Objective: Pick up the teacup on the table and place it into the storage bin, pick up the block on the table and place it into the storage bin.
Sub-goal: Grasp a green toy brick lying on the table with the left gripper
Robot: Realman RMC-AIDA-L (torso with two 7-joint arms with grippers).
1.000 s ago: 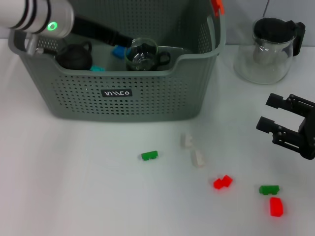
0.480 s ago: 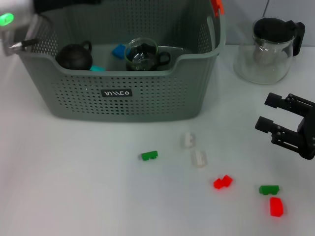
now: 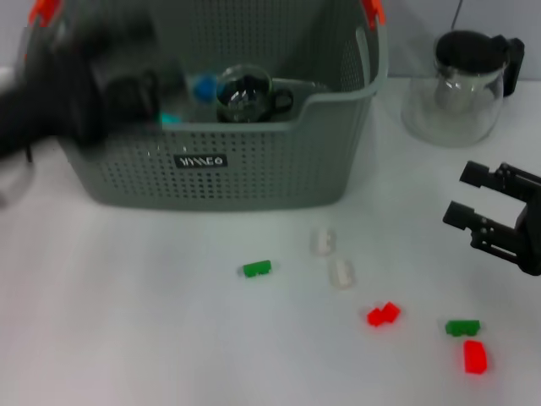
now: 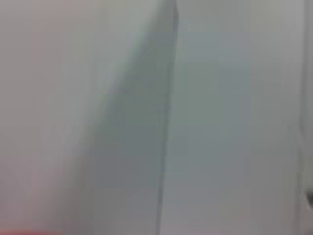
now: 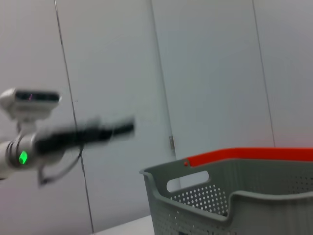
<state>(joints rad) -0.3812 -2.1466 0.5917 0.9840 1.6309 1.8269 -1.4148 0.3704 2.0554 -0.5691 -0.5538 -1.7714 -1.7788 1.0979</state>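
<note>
Inside the grey-green storage bin [image 3: 254, 169] sits the glass teacup [image 3: 245, 91], just behind the dip in the front wall, with a dark round teapot [image 3: 127, 95] near the bin's left end and a blue block [image 3: 204, 87] between the two. A turquoise block [image 3: 169, 119] shows at the front rim beside the teapot. The left gripper [image 3: 51, 110] is a dark smear across the bin's left end in the head view, and whether its fingers are apart or together cannot be told. The right gripper [image 3: 478, 203] hangs over the table [image 3: 127, 321] at the right side, fingers spread apart and holding nothing. Loose on the table in front of the bin lie a green block [image 3: 257, 268], two clear blocks [image 3: 322, 242] [image 3: 340, 272] near each other, a red block [image 3: 383, 314], a second green block [image 3: 462, 326] and a second red block [image 3: 474, 356] just beside it. A glass jug [image 3: 461, 85] with a black lid stands to the right of the bin, apart from it
</note>
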